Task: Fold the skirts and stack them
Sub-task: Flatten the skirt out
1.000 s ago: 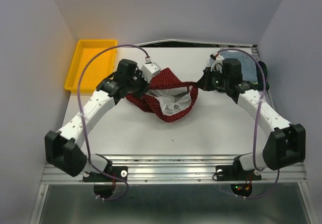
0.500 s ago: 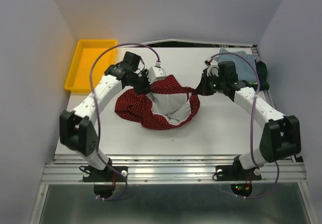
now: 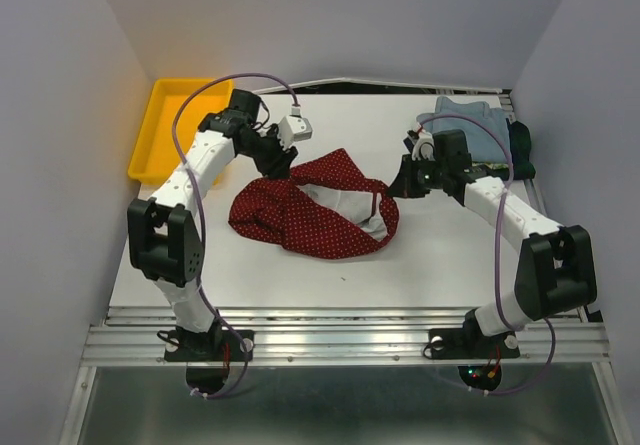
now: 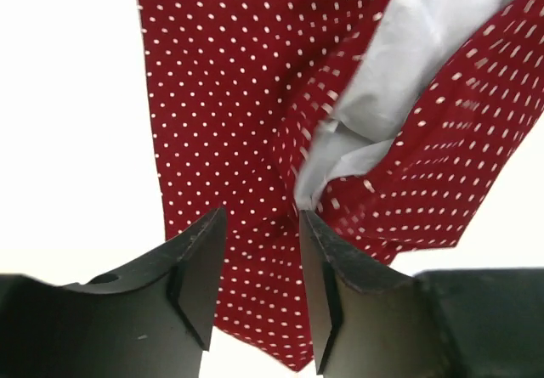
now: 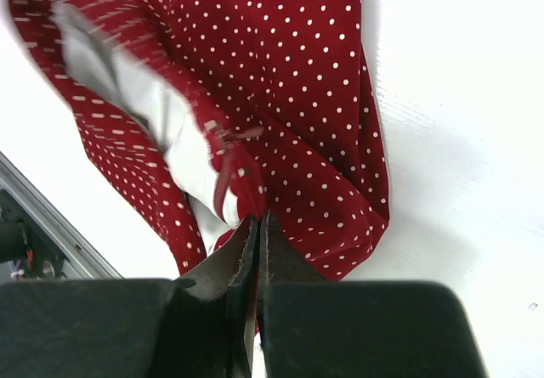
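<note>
With the red skirt (image 3: 300, 215) heaped in the middle of the table (image 3: 420, 265), its 3 o'clock edge pinched by the right hand (image 5: 257, 218) and the left hand (image 4: 262, 217) spread at its 11 o'clock corner, I'd close the left first, then draw both apart evenly.

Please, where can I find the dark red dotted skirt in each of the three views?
Top external: the dark red skirt lies at the middle of the table.
Left wrist: it fills the upper middle.
Right wrist: it spreads from upper left to centre.
Shared landmark: its white lining.
</note>
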